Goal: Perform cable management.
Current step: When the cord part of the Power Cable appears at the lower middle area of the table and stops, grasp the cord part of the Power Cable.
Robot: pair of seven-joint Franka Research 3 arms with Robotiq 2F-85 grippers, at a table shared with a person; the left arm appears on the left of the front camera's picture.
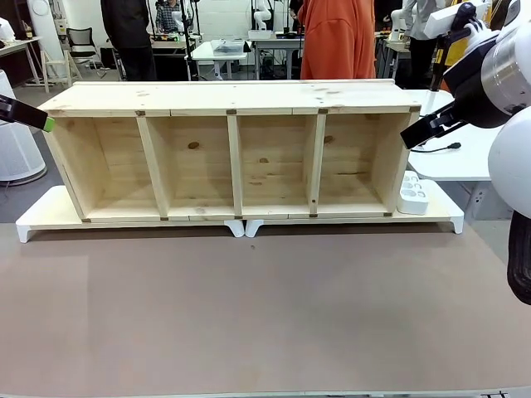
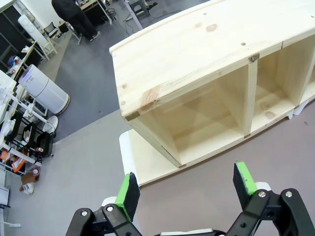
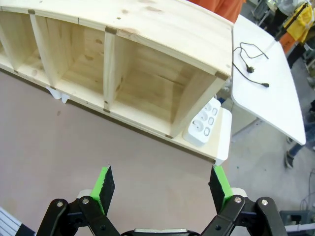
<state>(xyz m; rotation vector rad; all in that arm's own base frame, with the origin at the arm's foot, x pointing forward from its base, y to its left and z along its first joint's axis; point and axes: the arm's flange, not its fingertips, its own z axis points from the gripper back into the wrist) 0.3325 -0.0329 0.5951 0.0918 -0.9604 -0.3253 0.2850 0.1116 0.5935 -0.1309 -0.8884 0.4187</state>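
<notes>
On white side table point(image 3: 275, 105): thin black cable point(image 3: 251, 69), loosely looped.

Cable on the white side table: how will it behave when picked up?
Probably floppy: the cable lies in loose bends on the white side table. Likely light, being thin; its ends would probably dangle and drag.

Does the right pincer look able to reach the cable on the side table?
Probably yes: the right pincer is open, and the cable lies uncovered on the side table, nothing between.

White risers point(image 1: 50, 211) on brown table point(image 1: 265, 323)
</notes>
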